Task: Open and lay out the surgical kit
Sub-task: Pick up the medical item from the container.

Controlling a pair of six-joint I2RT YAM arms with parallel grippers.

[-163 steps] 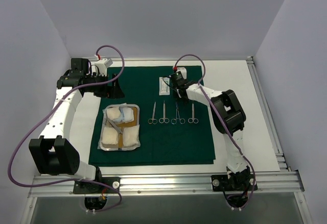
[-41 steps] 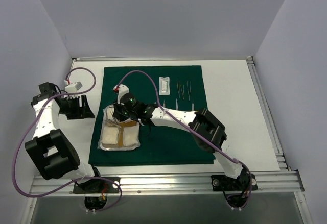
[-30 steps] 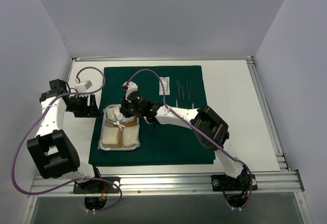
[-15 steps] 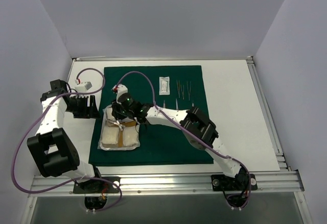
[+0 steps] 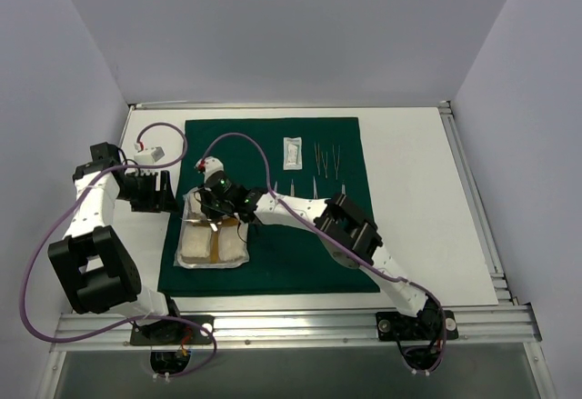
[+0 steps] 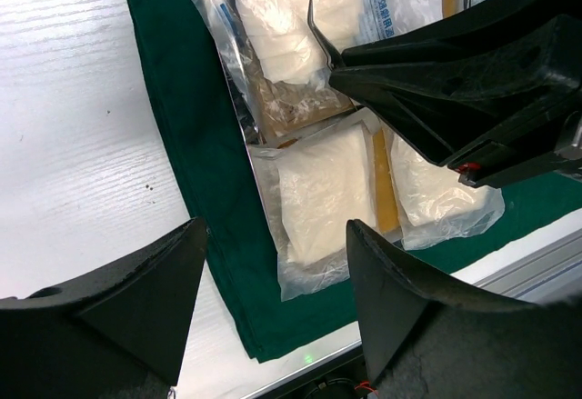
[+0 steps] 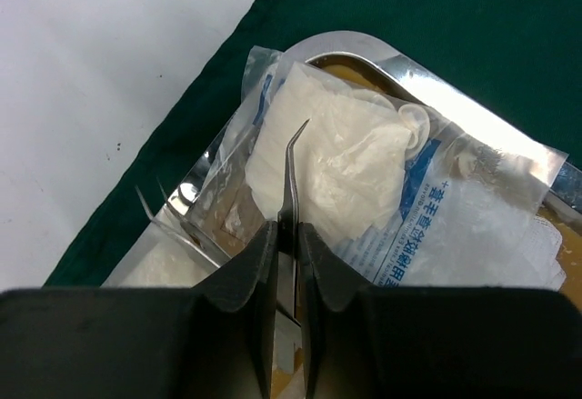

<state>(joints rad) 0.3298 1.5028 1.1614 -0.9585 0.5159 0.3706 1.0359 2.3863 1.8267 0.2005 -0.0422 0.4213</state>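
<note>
The dark green cloth (image 5: 300, 235) of the surgical kit lies spread flat on the white table. On its left part sits the steel tray (image 7: 427, 79), holding several white gauze packets (image 7: 336, 163) over a tan liner. My right gripper (image 5: 215, 208) hangs over the tray's far end, shut on curved steel tweezers (image 7: 291, 172) whose tip points out above a packet. The left wrist view shows those tweezers (image 6: 320, 40) lifted over the packets (image 6: 323, 194). My left gripper (image 5: 150, 192) stands open and empty over the bare table, left of the cloth's edge.
On the cloth's far right part lie a small white packet (image 5: 291, 151), several thin steel instruments (image 5: 326, 159) and short pointed tools (image 5: 309, 185). Walls close in left, right and behind. An aluminium rail (image 5: 291, 322) runs along the near edge.
The right gripper has slid left and nearer over the tray and now pinches the tweezers. The left arm has moved left and lower.
</note>
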